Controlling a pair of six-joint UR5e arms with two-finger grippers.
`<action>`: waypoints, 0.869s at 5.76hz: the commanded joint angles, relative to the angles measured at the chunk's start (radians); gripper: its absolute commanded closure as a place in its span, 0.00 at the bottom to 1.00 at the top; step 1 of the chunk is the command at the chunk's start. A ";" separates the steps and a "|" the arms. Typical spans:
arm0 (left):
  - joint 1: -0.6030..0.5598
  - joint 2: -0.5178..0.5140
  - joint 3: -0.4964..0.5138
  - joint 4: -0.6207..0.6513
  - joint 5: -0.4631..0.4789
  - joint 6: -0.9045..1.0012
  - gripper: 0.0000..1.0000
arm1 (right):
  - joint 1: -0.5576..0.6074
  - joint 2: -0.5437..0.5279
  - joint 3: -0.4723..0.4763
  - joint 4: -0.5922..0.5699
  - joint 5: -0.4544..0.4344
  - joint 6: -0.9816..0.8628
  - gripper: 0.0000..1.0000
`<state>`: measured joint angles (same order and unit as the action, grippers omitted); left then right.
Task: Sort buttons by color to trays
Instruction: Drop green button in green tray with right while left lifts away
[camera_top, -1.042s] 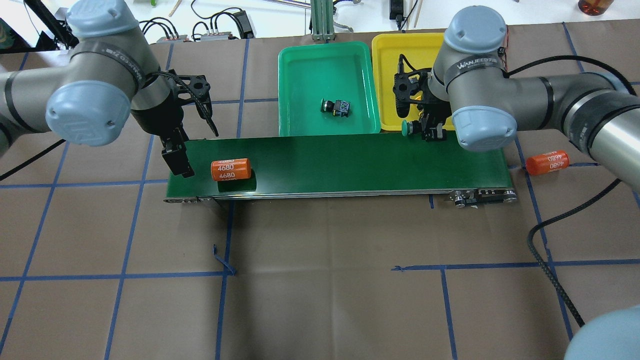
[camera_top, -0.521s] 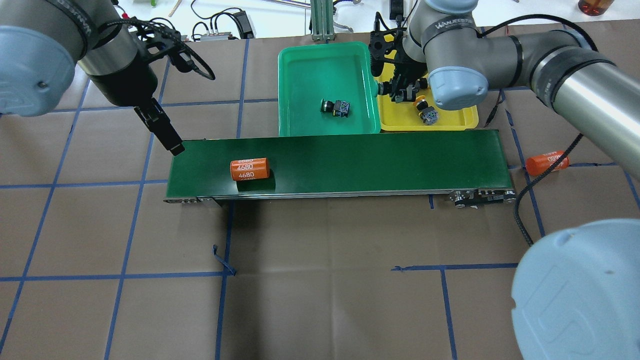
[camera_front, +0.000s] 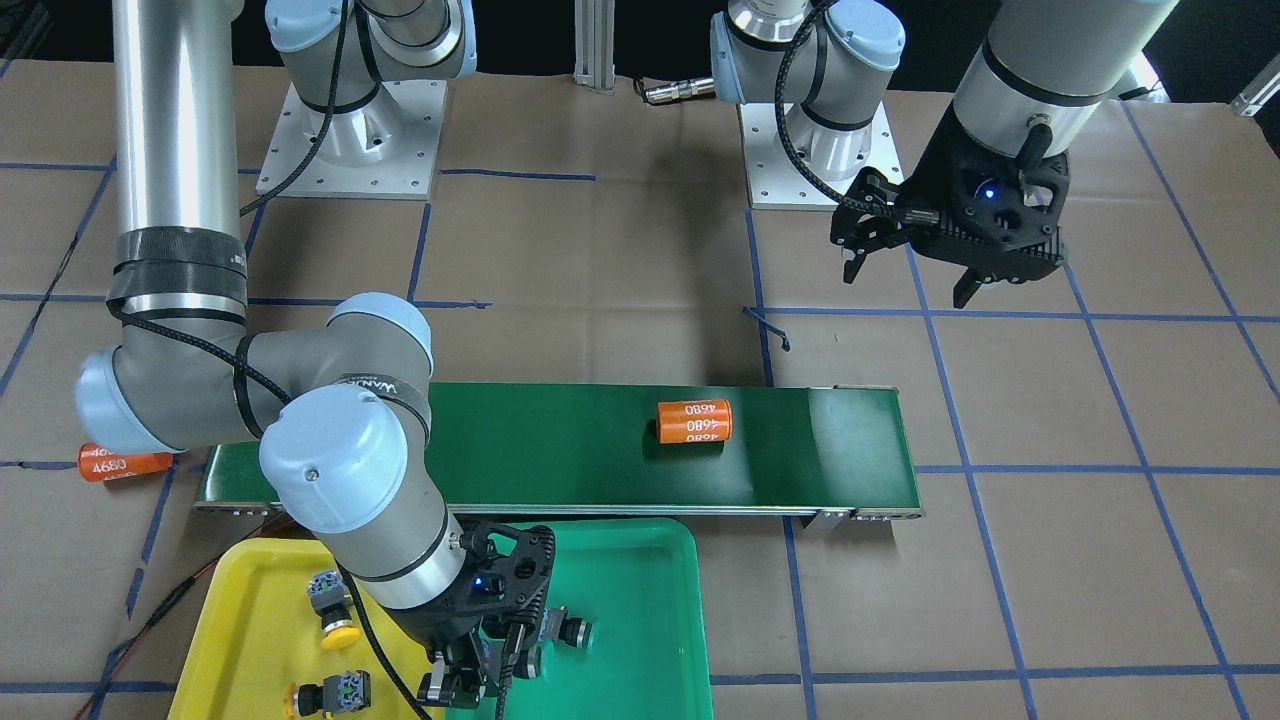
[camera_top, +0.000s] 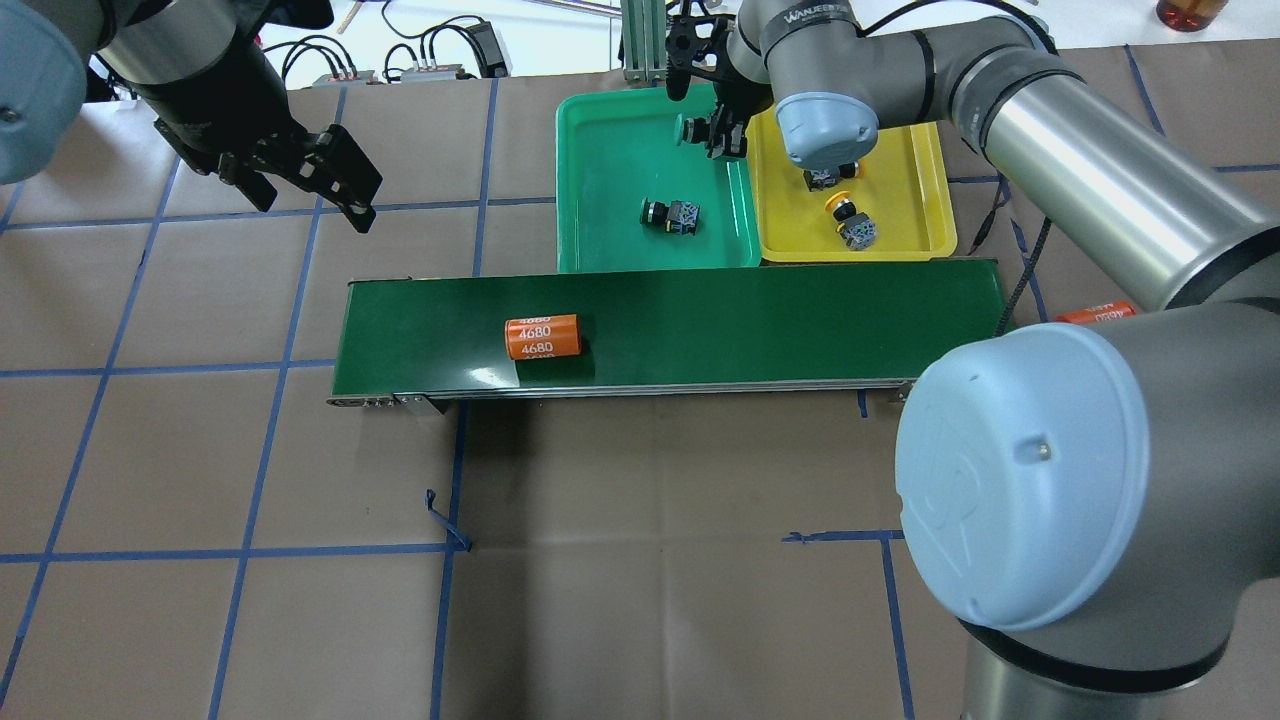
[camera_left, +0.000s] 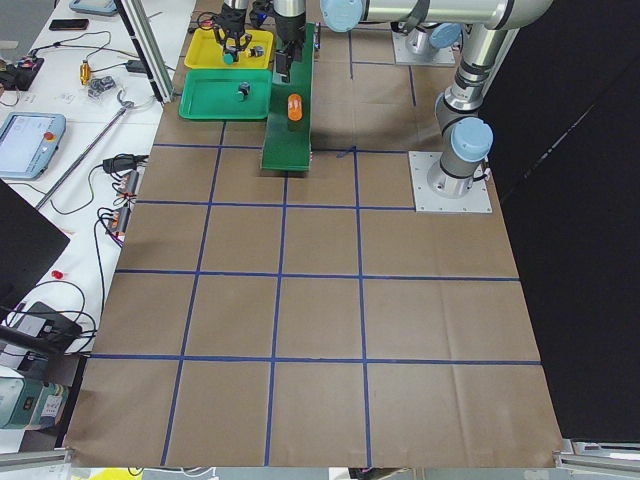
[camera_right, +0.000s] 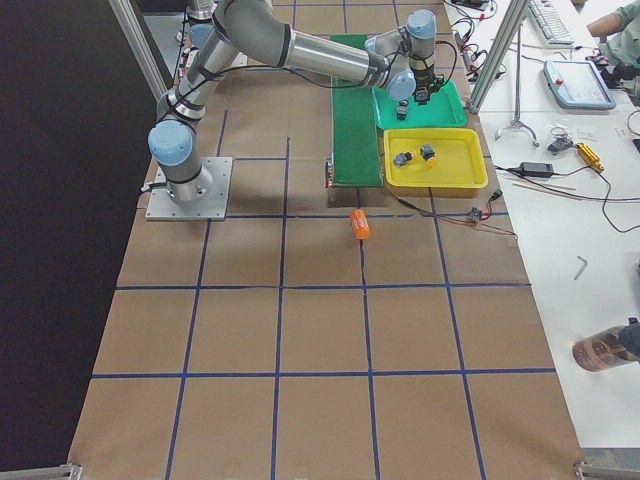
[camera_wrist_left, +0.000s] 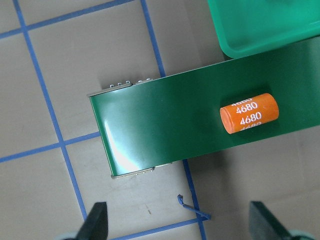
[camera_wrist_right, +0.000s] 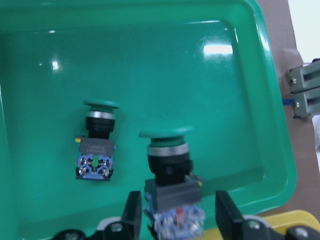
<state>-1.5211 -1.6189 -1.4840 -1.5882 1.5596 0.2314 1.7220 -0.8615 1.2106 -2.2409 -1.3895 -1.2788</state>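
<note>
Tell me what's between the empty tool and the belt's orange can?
Between left tool and orange can: only bare brown paper, then green belt, per the overhead view.

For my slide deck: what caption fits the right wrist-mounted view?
Right gripper over the green tray, one green button between its fingers, a second green button lying inside.

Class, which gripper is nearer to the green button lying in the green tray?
Right. The right gripper hangs over the green tray's far corner, close to the lying green button. The left gripper is off past the belt's left end, well away from it.
</note>
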 joint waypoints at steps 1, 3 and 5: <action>-0.001 0.007 0.017 -0.035 0.000 -0.188 0.01 | 0.004 -0.032 -0.026 0.013 0.006 0.024 0.00; -0.001 0.008 0.019 -0.033 -0.007 -0.196 0.01 | -0.012 -0.164 -0.013 0.235 -0.127 0.137 0.00; 0.001 0.008 0.014 -0.027 -0.007 -0.192 0.01 | -0.085 -0.318 -0.011 0.589 -0.150 0.368 0.00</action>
<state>-1.5206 -1.6111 -1.4673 -1.6180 1.5525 0.0385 1.6783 -1.1135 1.1987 -1.8093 -1.5229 -1.0166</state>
